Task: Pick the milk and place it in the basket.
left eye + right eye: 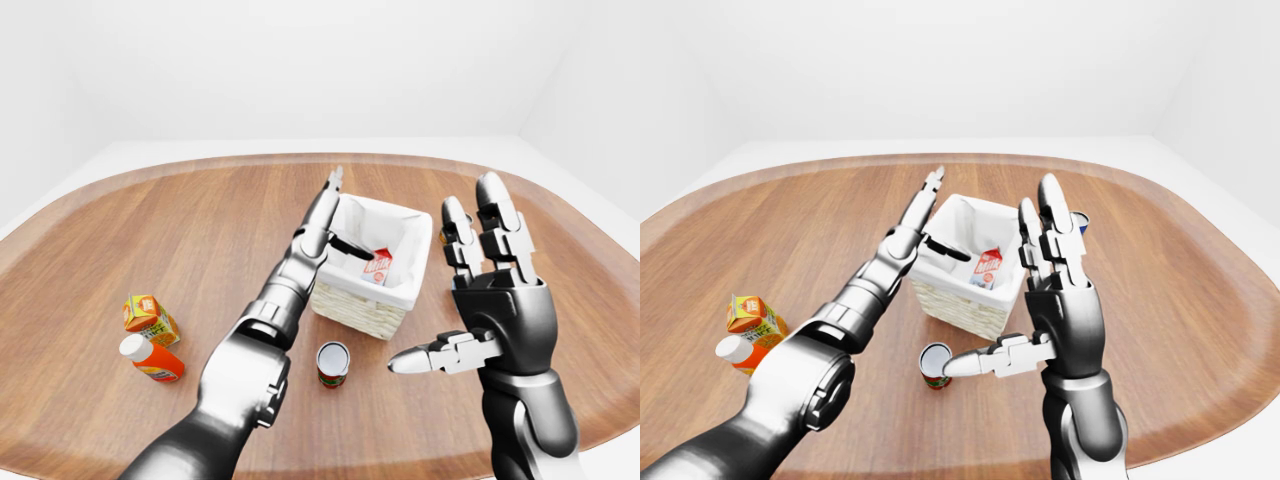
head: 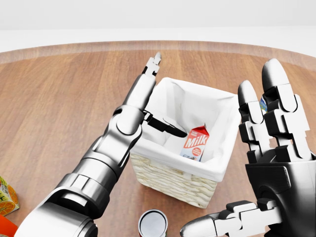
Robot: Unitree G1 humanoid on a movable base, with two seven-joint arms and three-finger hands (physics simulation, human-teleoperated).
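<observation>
One step appears left, withdrawal: milk (image 2: 195,142) lies inside basket (image 2: 170,180); left hand (image 2: 150,96), fingers spread, at its 9 o'clock rim; right hand (image 2: 274,148) spread, empty.

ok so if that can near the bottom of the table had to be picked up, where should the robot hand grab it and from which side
Grip the can around its round side wall, probably from above with the right robot hand, which is open and nearest. It stands upright with its top facing up, apart from the basket, so fingers can likely straddle it.

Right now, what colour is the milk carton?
Red and white milk carton, clearest in the head view.
</observation>
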